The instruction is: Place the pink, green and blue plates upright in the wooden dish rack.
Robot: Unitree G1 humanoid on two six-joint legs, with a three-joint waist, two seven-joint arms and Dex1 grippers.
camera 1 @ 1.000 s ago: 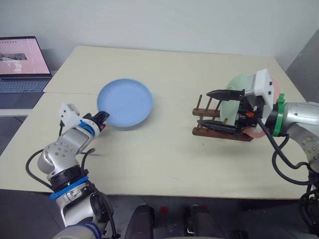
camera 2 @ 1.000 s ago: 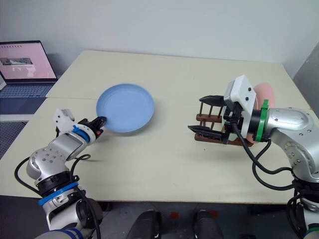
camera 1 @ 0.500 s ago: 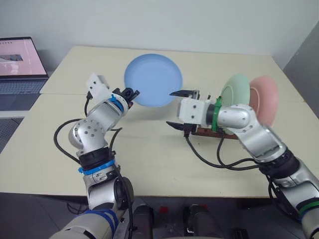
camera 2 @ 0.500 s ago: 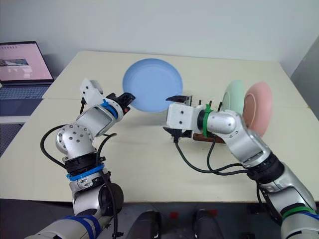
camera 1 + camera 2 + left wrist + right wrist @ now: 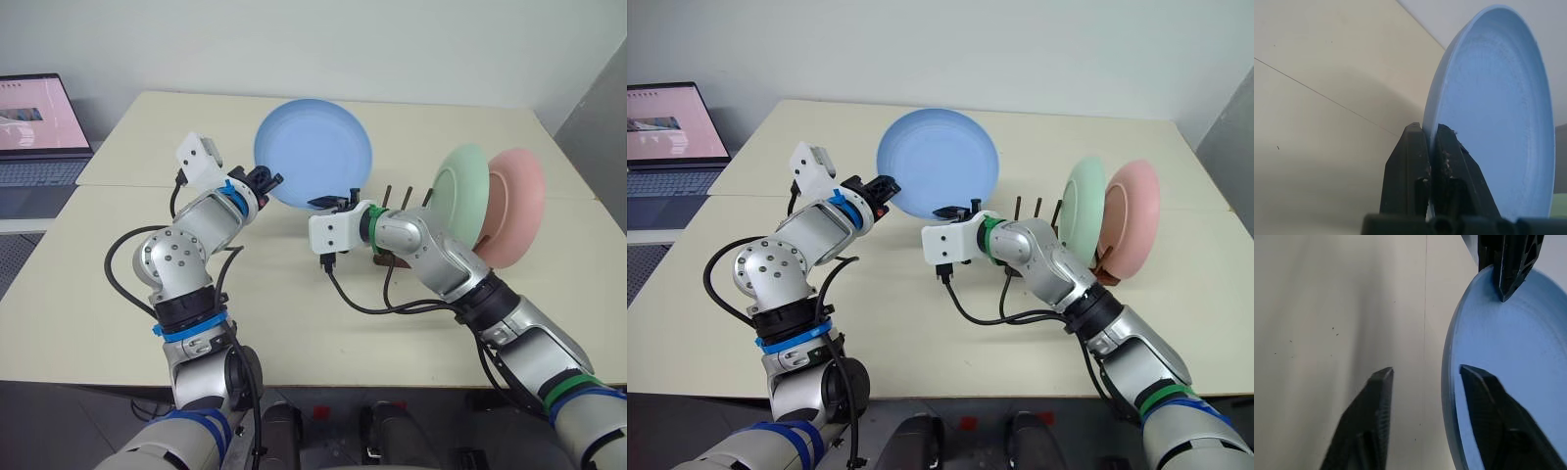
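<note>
My left gripper [image 5: 269, 179] is shut on the left rim of the light blue plate [image 5: 318, 152], which it holds upright above the table; its closed fingertips [image 5: 1418, 134] pinch the edge. My right gripper [image 5: 950, 211] is at the plate's lower right rim. Its fingers [image 5: 1381, 382] stand apart, with the plate's edge [image 5: 1449, 362] between them. The mint green plate [image 5: 458, 181] and the pink plate [image 5: 519, 206] stand upright side by side in the wooden dish rack [image 5: 1105, 276] at the right, with free pegs on the rack's left side.
An open laptop [image 5: 39, 117] sits on a lower surface at the far left. The cream table [image 5: 294, 323] has a seam running across its left half and bare room in front of the arms. A black cable loops from my right wrist over the table.
My left gripper lifted the blue plate off the table, stood it upright and carried it right. My right gripper swung left from the rack to the plate's rim, rolled over, and its fingers narrowed.
</note>
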